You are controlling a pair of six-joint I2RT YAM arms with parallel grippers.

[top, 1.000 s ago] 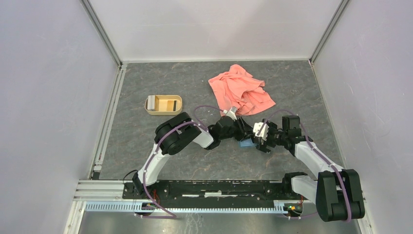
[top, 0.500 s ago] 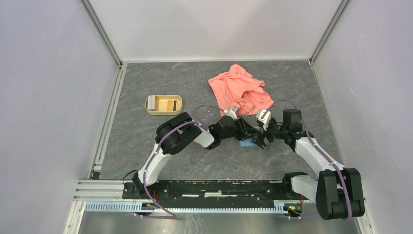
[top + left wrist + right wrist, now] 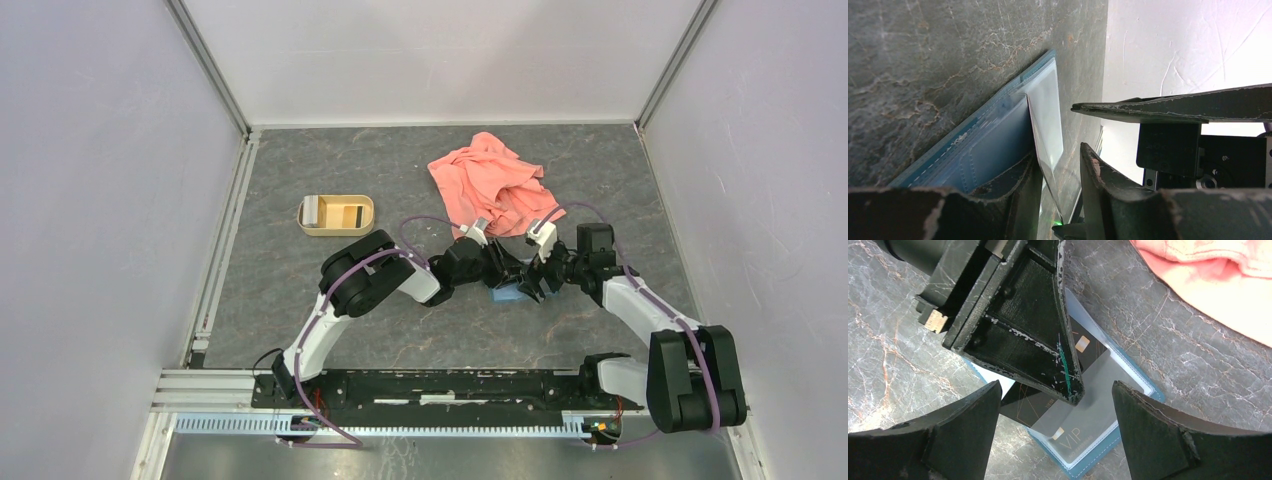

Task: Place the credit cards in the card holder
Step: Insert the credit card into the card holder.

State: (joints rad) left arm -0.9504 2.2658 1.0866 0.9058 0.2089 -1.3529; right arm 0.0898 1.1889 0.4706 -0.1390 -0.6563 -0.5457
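Note:
The teal card holder (image 3: 506, 294) lies open on the grey table between both grippers. In the right wrist view a dark credit card marked VIP (image 3: 1073, 440) lies partly under its clear sleeve (image 3: 1108, 390), with its bare end poking out to the left. A second dark card with a gold chip (image 3: 1087, 346) sits further up. My left gripper (image 3: 1060, 165) is low at the holder (image 3: 983, 150), jaws apart, with the lifted clear sleeve (image 3: 1045, 115) between them and unpinched. My right gripper (image 3: 1055, 387) hangs wide open over the holder (image 3: 1143, 385), holding nothing.
A salmon-pink cloth (image 3: 495, 185) lies bunched just behind the grippers, and its edge shows in the right wrist view (image 3: 1208, 285). A tan oval tray (image 3: 335, 214) stands to the left. White walls enclose the table on three sides.
My right gripper has swung up and left, closer over the card holder, and its jaws have narrowed slightly. The left arm and the holder have stayed put.

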